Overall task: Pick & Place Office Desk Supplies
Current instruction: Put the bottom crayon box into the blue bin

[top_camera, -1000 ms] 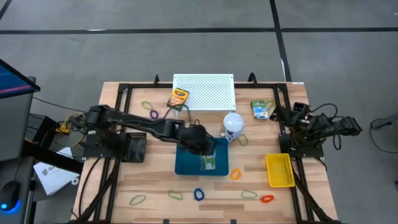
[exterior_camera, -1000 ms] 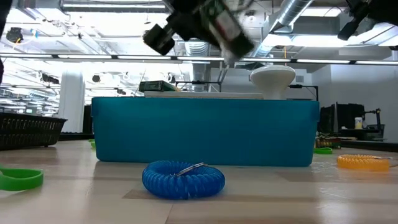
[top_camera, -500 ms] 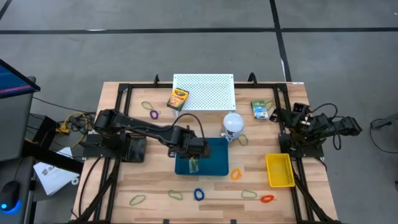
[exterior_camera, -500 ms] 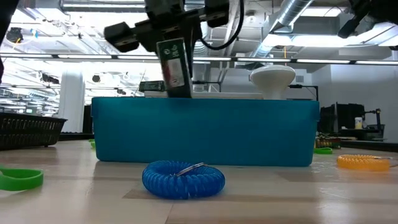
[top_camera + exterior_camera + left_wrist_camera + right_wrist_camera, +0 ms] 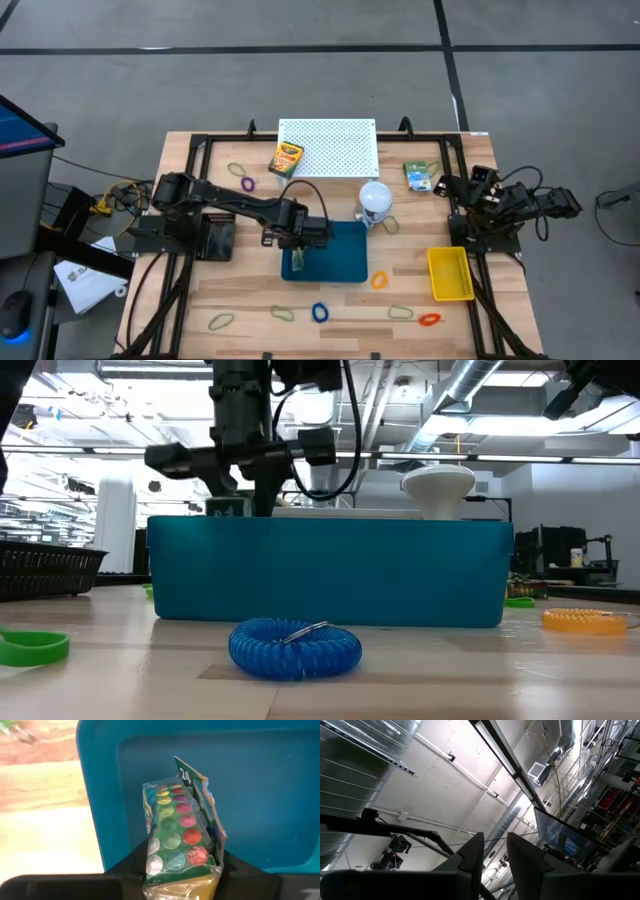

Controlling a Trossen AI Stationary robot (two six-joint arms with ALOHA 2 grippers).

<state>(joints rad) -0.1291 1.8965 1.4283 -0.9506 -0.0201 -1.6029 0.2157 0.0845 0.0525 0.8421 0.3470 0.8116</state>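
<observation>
My left gripper (image 5: 298, 258) reaches over the left part of the blue bin (image 5: 345, 268) and is shut on a green packet of coloured paint discs (image 5: 175, 827). In the low view the gripper (image 5: 255, 485) stands just above the bin's rim, and only the packet's top (image 5: 224, 507) shows behind the wall. A yellow-green crayon box (image 5: 286, 157) lies by the white board. A second packet (image 5: 420, 175) lies near the right arm. Thin loops lie scattered: purple (image 5: 248, 184), orange (image 5: 379, 281), blue (image 5: 320, 312), red (image 5: 429, 319). My right gripper (image 5: 495, 850) is parked at the table's right edge, pointing at the ceiling, fingers narrowly apart. My left gripper pinches the packet between its two fingers at the end nearest the wrist (image 5: 172, 870), one finger on each long side edge. The fingers come from above, pointing down into the bin. The packet hangs below them inside the bin; whether its far end (image 5: 187, 770) touches the floor, I cannot tell.
A white ball-shaped object (image 5: 375, 200) stands at the bin's far right corner. A white perforated board (image 5: 328, 147) lies at the far edge. A yellow basket (image 5: 450, 273) sits near the right arm. Green loops (image 5: 220, 321) and a blue coil (image 5: 295, 648) lie along the near edge.
My left gripper has moved from the bin's right part toward the table's left, turned to point straight down, and come down. The packet, held high above the rim before, now hangs mostly below the bin's wall.
</observation>
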